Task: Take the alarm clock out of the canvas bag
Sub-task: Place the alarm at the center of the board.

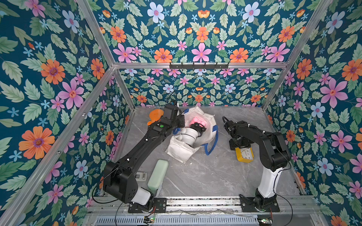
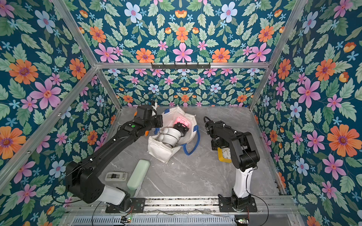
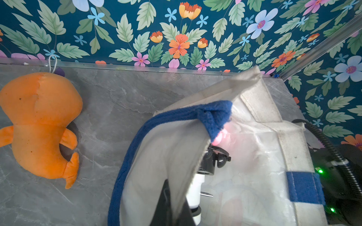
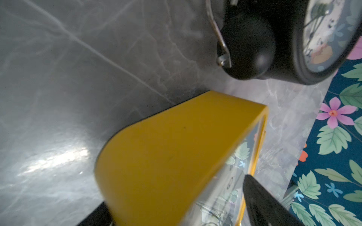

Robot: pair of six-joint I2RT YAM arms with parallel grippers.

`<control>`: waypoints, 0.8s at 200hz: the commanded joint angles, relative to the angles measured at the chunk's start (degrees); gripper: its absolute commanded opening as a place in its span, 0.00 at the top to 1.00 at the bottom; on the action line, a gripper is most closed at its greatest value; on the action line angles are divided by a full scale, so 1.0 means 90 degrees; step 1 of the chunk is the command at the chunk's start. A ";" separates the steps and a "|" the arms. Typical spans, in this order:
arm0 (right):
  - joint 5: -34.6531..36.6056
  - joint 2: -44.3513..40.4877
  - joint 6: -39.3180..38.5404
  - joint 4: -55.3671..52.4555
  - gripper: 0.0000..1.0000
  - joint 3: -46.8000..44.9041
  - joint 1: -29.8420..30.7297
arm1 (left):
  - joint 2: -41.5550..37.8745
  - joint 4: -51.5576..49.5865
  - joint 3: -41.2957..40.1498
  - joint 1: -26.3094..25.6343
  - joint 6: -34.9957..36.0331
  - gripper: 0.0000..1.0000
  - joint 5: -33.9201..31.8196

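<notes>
The off-white canvas bag (image 1: 180,150) (image 2: 160,150) (image 3: 264,101) with blue straps lies open at the middle back of the table. My left gripper (image 1: 176,129) (image 2: 154,129) (image 3: 176,205) is shut on the bag's near wall, with fabric pinched between its fingers. A yellow alarm clock (image 1: 244,155) (image 2: 224,154) (image 4: 176,146) stands on the marble at the right, outside the bag. My right gripper (image 1: 240,145) (image 2: 221,145) (image 4: 176,195) hangs over it, jaws wide on either side of the case. One finger (image 4: 260,199) stands just off the glass face.
A black twin-bell clock (image 4: 284,39) sits on the table close beside the yellow one. A white-and-black device (image 1: 193,133) and a glowing pink thing (image 1: 196,121) lie in the bag. An orange plush (image 1: 154,115) (image 3: 39,117) lies back left, with a green case (image 1: 158,174) at front left.
</notes>
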 commanded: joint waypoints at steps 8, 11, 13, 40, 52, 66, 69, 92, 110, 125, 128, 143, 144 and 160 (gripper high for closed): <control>-0.0038 -0.0047 0.0087 -0.0002 0.13 -0.0052 -0.0044 | 0.0031 0.0141 0.0070 -0.0012 -0.0060 1.00 0.0214; -0.0033 -0.0040 0.0089 -0.0011 0.13 -0.0047 -0.0035 | 0.0029 0.0140 0.0079 -0.0018 -0.0065 1.00 0.0218; -0.0046 -0.0039 0.0094 -0.0008 0.13 -0.0052 -0.0034 | 0.0034 0.0136 0.0072 -0.0013 -0.0068 1.00 0.0219; -0.0271 -0.0096 0.0109 0.0020 0.11 -0.0023 -0.0033 | 0.0027 0.0104 0.0104 -0.0011 -0.0060 1.00 0.0209; -0.0393 -0.0161 0.0109 0.0051 0.10 -0.0008 -0.0030 | 0.0028 0.0081 0.0129 -0.0011 -0.0051 1.00 0.0200; -0.0463 -0.0214 0.0109 0.0065 0.10 0.0001 -0.0038 | 0.0029 0.0046 0.0157 -0.0011 -0.0041 1.00 0.0197; -0.0490 -0.0217 0.0109 0.0064 0.10 0.0004 -0.0033 | 0.0028 0.0039 0.0164 -0.0011 -0.0033 1.00 0.0185; -0.0529 -0.0261 0.0109 0.0042 0.09 0.0032 -0.0036 | -0.0001 -0.0010 0.0221 -0.0011 -0.0002 1.00 0.0148; -0.0572 -0.0364 0.0099 -0.0003 0.09 0.0078 -0.0028 | -0.0017 -0.0051 0.0264 -0.0011 0.0025 1.00 0.0114; -0.0722 -0.0563 0.0070 -0.0023 0.09 0.0141 -0.0033 | -0.0003 -0.0079 0.0308 -0.0011 0.0047 1.00 0.0113; -0.0767 -0.0623 0.0062 -0.0028 0.09 0.0155 -0.0034 | -0.0003 -0.0088 0.0322 -0.0011 0.0048 1.00 0.0111; -0.0914 -0.0942 0.0034 -0.0033 0.09 0.0259 -0.0003 | 0.0012 -0.0174 0.0397 -0.0011 0.0076 1.00 0.0106; -0.0927 -0.0974 0.0037 -0.0038 0.09 0.0267 -0.0002 | 0.0016 -0.0177 0.0405 -0.0011 0.0077 1.00 0.0104; -0.1109 -0.1333 -0.0015 -0.0081 0.09 0.0431 0.0019 | 0.0000 -0.0205 0.0459 -0.0011 0.0105 1.00 0.0078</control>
